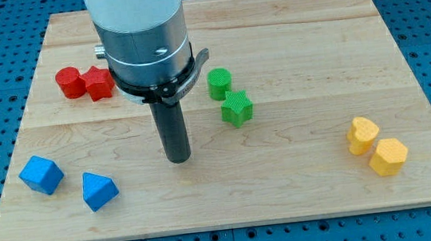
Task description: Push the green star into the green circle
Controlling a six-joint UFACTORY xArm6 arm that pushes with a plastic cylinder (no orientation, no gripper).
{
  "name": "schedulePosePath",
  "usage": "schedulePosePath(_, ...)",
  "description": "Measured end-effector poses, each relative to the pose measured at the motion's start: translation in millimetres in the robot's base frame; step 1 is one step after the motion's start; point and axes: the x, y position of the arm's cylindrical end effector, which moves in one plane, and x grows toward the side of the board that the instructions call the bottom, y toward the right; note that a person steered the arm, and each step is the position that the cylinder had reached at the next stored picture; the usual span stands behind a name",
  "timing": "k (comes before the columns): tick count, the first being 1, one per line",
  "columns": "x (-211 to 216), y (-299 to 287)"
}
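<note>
The green star (237, 108) lies on the wooden board (301, 176) just right of centre. The green circle (220, 83), a short cylinder, stands just above and slightly left of it, nearly touching. My tip (178, 158) rests on the board to the lower left of the green star, apart from it by about one block's width. The arm's large grey body hides the board above the rod.
A red circle (69, 82) and a red star (99, 83) sit together at the upper left. Two blue blocks (41, 174) (98, 190) lie at the lower left. Two yellow blocks (362, 135) (388, 156) lie at the right.
</note>
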Motion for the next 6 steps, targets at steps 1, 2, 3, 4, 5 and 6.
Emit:
schedulePosePath(1,0,0)
schedulePosePath(2,0,1)
schedulePosePath(3,6,15)
schedulePosePath(4,9,44)
schedulePosePath(5,-5,53)
schedulePosePath(6,-16,69)
